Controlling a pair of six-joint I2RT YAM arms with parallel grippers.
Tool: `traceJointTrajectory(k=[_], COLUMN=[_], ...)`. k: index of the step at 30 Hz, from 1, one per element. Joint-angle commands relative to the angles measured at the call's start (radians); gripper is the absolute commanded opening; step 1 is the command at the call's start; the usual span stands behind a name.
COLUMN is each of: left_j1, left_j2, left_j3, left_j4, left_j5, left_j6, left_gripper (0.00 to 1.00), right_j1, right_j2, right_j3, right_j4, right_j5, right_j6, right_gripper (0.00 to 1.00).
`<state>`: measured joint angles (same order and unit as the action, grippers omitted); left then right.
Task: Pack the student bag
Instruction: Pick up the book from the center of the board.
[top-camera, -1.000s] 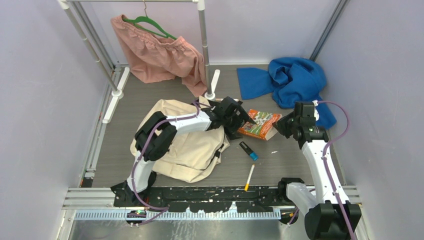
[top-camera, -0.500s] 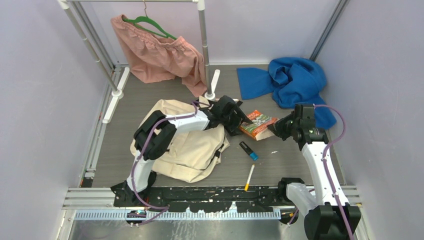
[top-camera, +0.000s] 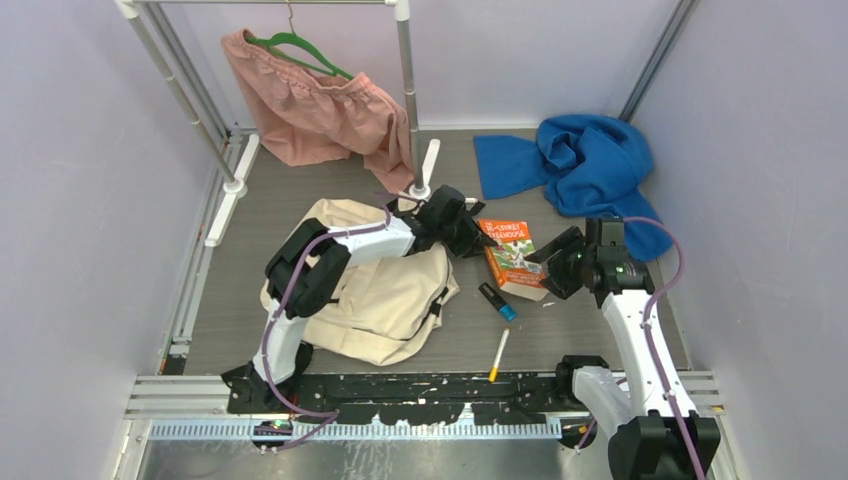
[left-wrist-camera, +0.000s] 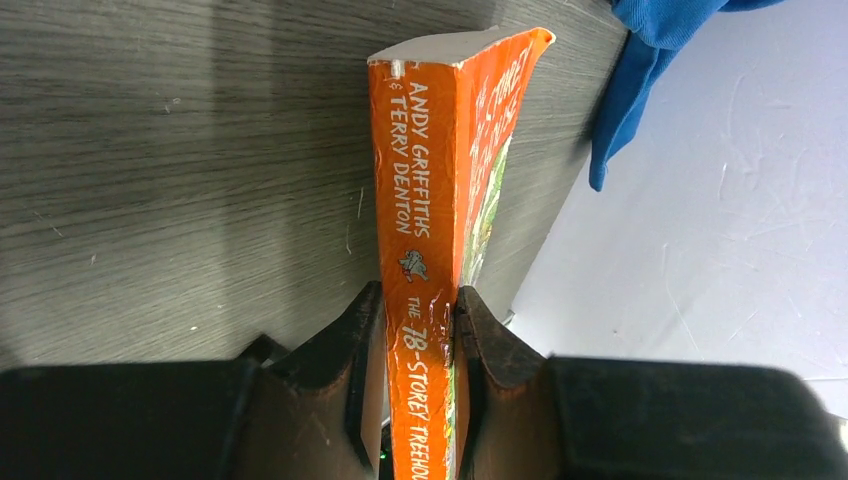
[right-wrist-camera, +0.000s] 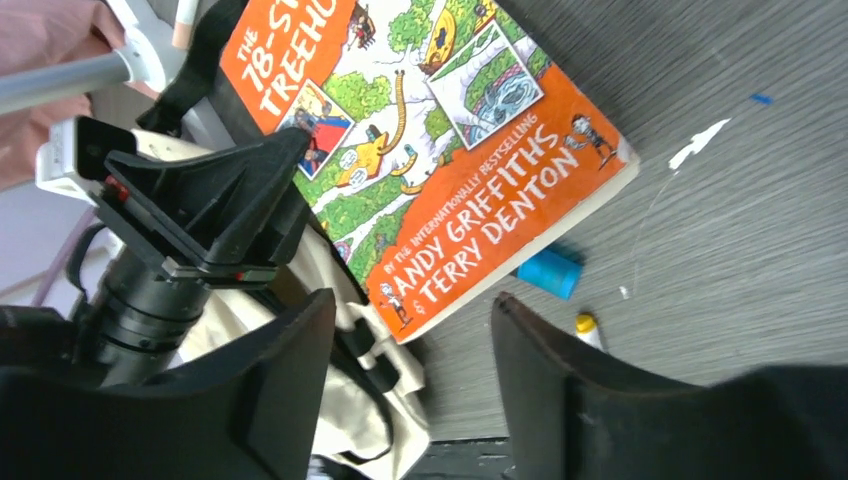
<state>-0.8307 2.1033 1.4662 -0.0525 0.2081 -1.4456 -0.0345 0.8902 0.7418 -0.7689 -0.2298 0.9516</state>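
Qty: 1 student bag, slumped on table L of centre; 1 book just R of it; 1 marker and 1 pen nearer the bases. Book spine is clamped in left gripper; right gripper is spread wide, empty, close to book's R edge. Blue cloth lies far R; pink garment hangs behind bag.

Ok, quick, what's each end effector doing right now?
Left end effector: closed on the spine of the book.
Right end effector: open, holding nothing.
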Motion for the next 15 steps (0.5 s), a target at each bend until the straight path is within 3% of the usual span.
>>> traceJointTrajectory(k=[1,7,10,15], left_j1=[0.007,0.011,0.018,0.048], left_j2=[-0.085,-0.113,-0.141,-0.212], left_j3=[0.051,0.171,0.255,0.201], left_j4=[0.085,0.13,0.069,0.157], left_j5=[0.013,0.09,0.061,-0.012], left_j6=[0.02,0.09,0.138,0.111], left_gripper=[0.0,0.0,0.0,0.0], right_j1=[0.002,-0.005,-0.007,-0.011], right_j2=[-0.026,-0.053,-0.064,-0.108], right_j3=[0.087,0.198,0.265,0.314], right_j4=[-0.045,-0.102,-0.142,-0.145], right_j5=[0.044,0.04,0.05,0.079], right_j6=[-0.073,-0.13,-0.142,-0.122], right_gripper=[0.74,0.94,0.97,1.0])
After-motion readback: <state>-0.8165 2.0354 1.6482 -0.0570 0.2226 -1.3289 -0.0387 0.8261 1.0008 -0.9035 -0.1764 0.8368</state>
